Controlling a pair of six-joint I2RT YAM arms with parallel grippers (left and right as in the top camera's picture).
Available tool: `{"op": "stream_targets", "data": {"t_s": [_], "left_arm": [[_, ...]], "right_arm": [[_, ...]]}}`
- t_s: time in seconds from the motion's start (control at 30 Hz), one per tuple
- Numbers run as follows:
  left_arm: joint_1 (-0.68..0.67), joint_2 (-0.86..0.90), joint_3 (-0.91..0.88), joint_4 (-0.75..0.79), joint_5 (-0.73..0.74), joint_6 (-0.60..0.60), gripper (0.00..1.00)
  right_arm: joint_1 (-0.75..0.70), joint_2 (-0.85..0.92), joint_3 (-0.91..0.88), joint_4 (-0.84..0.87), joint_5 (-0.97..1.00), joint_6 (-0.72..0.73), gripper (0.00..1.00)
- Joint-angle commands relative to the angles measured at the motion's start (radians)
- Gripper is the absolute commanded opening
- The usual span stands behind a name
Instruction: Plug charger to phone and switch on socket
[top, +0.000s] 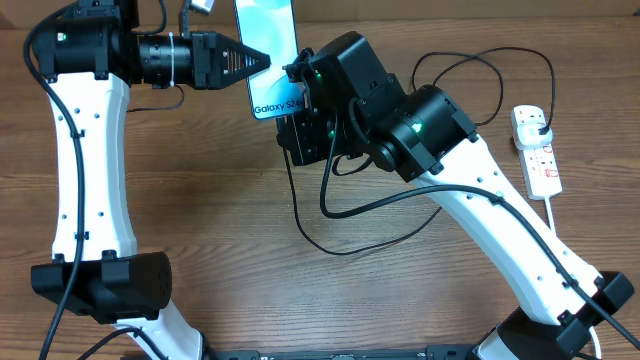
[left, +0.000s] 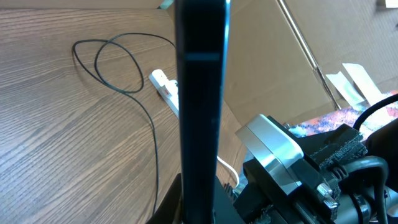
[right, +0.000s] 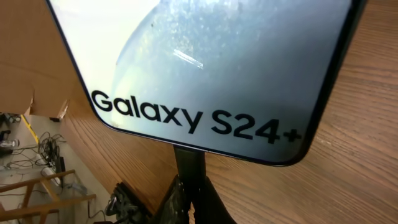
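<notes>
The phone (top: 272, 50) is at the upper centre of the overhead frame, held up above the table (top: 220, 230), its light-blue screen reading "Galaxy S24+". The left gripper (top: 262, 62) reaches in from the upper left with its jaws closed on the phone's side edge. In the left wrist view the phone stands edge-on as a dark bar down the middle. The right gripper (right: 189, 193) is at the phone's lower end, its jaws pinched on the connector end of the charger (top: 340, 210). That end meets the phone's bottom edge, but I cannot tell whether it is seated. The rest of the charger loops across the centre of the table. The socket (top: 540, 160) lies at the right edge with the charger's white plug in it.
</notes>
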Motion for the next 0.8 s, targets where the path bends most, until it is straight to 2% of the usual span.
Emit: {"op": "stream_targets", "data": {"t_s": [0.0,0.2,0.3,0.4,0.53,0.63,0.77], "left_arm": [[-0.015,-0.009,0.006,-0.027,0.016,0.014,0.04],[-0.014,-0.009,0.006,-0.026,-0.003,0.014,0.04],[-0.014,-0.009,0.006,-0.026,-0.032,0.014,0.04],[-0.014,-0.009,0.006,-0.026,-0.144,-0.009,0.04],[-0.016,-0.008,0.005,-0.048,-0.249,-0.014,0.04],[-0.025,-0.008,-0.004,-0.08,-0.315,-0.014,0.04],[-0.051,-0.008,-0.051,-0.108,-0.401,-0.011,0.04]], "right_arm": [[-0.007,-0.001,0.033,0.063,0.029,0.004,0.07],[-0.007,-0.001,0.033,0.047,0.029,0.003,0.31],[-0.007,-0.001,0.033,0.023,0.029,0.003,0.38],[-0.007,-0.001,0.033,-0.003,0.029,0.003,0.44],[-0.008,-0.001,0.033,-0.025,0.03,0.003,0.62],[-0.016,-0.001,0.033,-0.041,0.03,0.003,0.8],[-0.056,-0.001,0.033,-0.075,0.03,0.005,0.96]]}}
